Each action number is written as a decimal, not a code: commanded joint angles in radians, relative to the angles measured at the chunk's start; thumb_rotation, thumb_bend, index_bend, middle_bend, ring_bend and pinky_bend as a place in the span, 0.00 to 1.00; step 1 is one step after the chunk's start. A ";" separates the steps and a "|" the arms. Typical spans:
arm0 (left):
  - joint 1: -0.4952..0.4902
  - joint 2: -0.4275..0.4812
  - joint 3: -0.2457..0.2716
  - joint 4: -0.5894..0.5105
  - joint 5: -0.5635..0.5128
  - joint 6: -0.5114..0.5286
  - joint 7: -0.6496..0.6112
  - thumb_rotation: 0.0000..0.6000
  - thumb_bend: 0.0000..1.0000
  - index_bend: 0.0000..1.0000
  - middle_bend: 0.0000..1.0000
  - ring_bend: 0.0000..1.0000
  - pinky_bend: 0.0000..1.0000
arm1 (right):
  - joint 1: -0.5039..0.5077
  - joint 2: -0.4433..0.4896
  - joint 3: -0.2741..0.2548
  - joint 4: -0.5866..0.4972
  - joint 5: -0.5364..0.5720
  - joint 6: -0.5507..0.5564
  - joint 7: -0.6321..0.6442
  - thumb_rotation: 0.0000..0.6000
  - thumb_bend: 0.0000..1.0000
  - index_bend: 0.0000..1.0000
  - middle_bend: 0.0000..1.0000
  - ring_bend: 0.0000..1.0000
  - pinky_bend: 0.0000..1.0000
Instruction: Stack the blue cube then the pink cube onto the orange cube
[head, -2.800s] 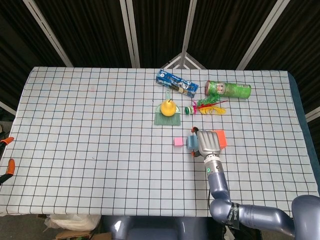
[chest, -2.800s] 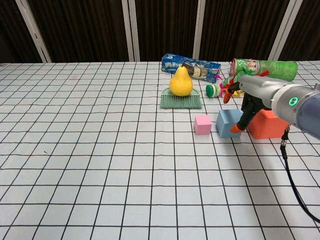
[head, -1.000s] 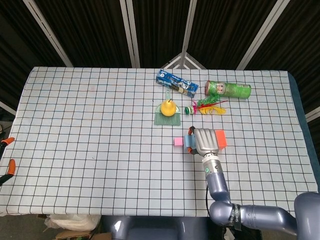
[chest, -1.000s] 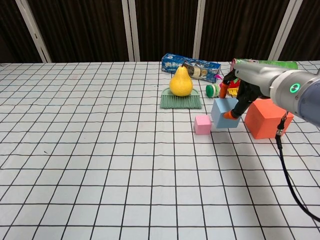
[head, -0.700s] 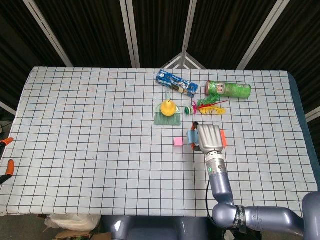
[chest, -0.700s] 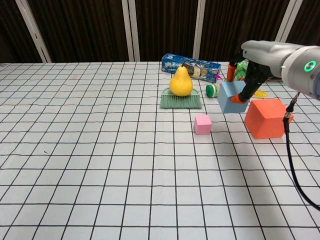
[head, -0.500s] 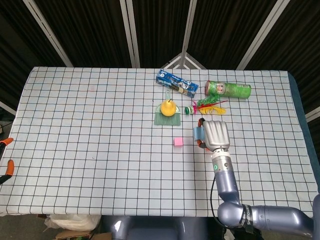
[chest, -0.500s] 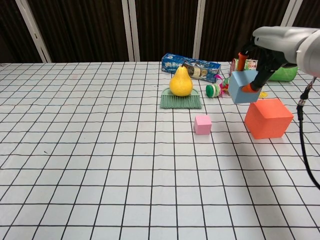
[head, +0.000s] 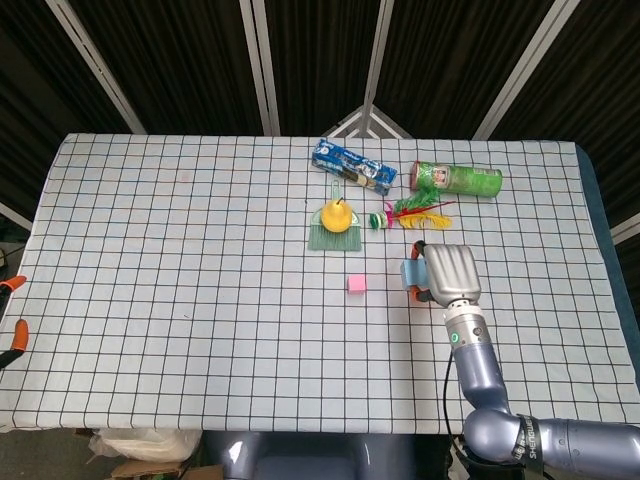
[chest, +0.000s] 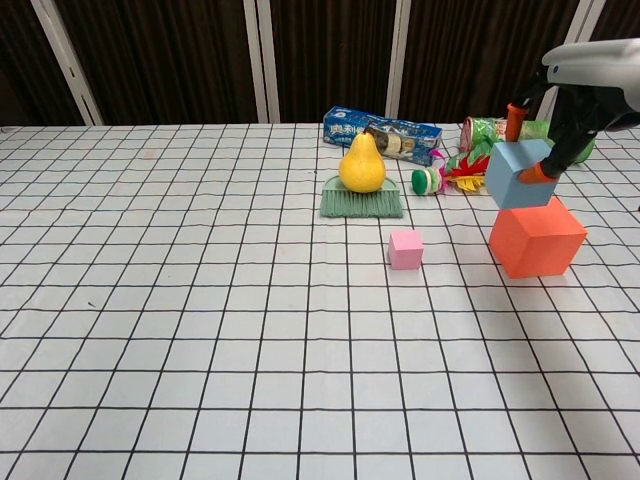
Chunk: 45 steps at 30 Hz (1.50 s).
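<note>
Blue cube (chest: 517, 172), tilted, is held off the surface (chest: 200, 300) by the right hand (chest: 570, 110), just above the orange cube (chest: 537, 238); pink cube (chest: 405, 249) lies at its 9 o'clock.

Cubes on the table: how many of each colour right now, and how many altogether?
Blue cube: 1, held by the right hand over the orange one
Orange cube: 1
Pink cube: 1
Total: 3
</note>
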 joint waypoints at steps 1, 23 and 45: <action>0.000 -0.001 -0.001 0.001 -0.001 0.000 0.002 1.00 0.58 0.18 0.06 0.00 0.00 | 0.004 0.003 -0.004 0.014 0.008 -0.018 0.016 1.00 0.38 0.46 1.00 1.00 0.93; 0.000 -0.021 -0.007 -0.015 -0.020 -0.002 0.072 1.00 0.58 0.18 0.06 0.00 0.00 | 0.029 0.061 -0.052 0.101 0.030 -0.128 0.099 1.00 0.39 0.48 1.00 1.00 0.93; -0.003 -0.026 -0.011 -0.017 -0.031 -0.011 0.089 1.00 0.58 0.18 0.06 0.00 0.00 | 0.049 0.070 -0.087 0.155 0.046 -0.164 0.148 1.00 0.39 0.49 1.00 1.00 0.93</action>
